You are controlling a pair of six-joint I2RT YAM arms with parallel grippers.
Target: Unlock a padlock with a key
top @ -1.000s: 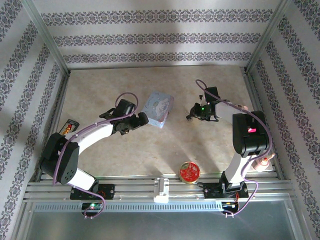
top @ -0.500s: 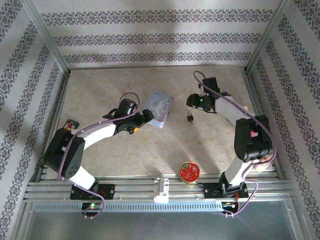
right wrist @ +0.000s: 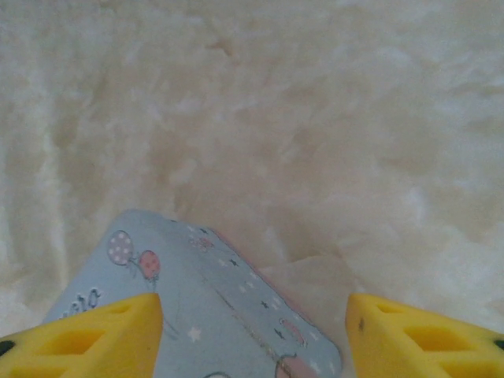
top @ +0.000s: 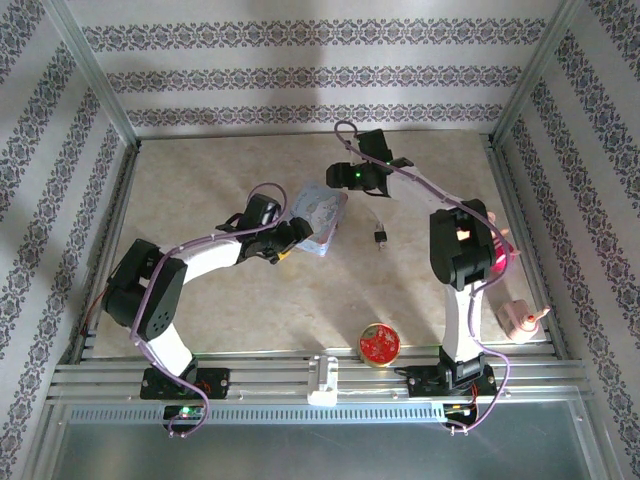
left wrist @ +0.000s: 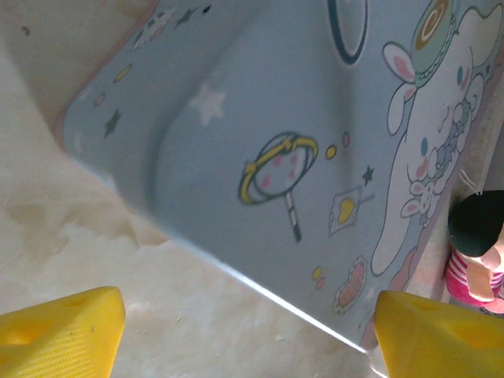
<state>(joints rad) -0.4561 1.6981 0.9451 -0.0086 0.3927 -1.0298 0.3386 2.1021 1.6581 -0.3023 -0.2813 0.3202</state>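
both grippers open over the pastel tin, padlock lying apart to its right

the padlock [top: 380,236], a small dark block with a thin shackle, lay on the matte, marbled beige table [top: 200,180], just right of the pastel tin [top: 318,218] and not touching it; the key was too small to make out. the tin was flat and rectangular with rounded corners, its smooth pale blue printed lid [left wrist: 260,142] edged in pink. the left gripper [top: 291,241], with blocky yellow fingers [left wrist: 63,335] spread wide, hung at the tin's near edge holding nothing. the right gripper [top: 340,180] hovered over its far corner [right wrist: 228,315], jaws apart and holding nothing. a round red-and-gold tin [top: 379,343] sat by the near rail.
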